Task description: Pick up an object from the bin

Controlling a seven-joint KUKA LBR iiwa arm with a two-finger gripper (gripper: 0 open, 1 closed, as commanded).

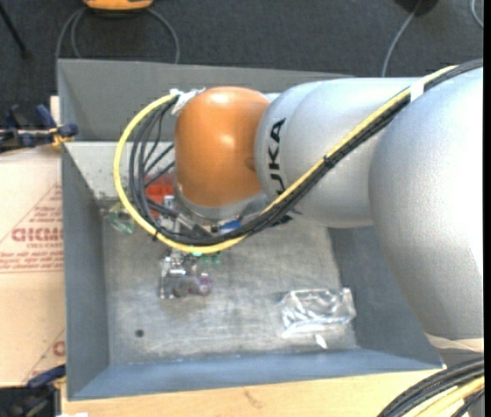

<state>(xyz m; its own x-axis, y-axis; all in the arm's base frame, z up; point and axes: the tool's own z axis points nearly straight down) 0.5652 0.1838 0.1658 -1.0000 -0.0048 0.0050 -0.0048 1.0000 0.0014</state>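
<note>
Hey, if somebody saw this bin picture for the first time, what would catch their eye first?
First, the big silver-grey robot arm with its rounded orange wrist cover and looped yellow and black cables, reaching from the right over the upper half of the grey metal bin. Next, a crumpled clear plastic bag on the bin floor at lower right. Last, a small shiny clear packet with purple bits lying just below the wrist.

clear bag [316,309]: 1 | small clear-purple thing [184,281]: 1 | red thing [160,187]: 1 (partly hidden) | green thing [122,225]: 1
</note>
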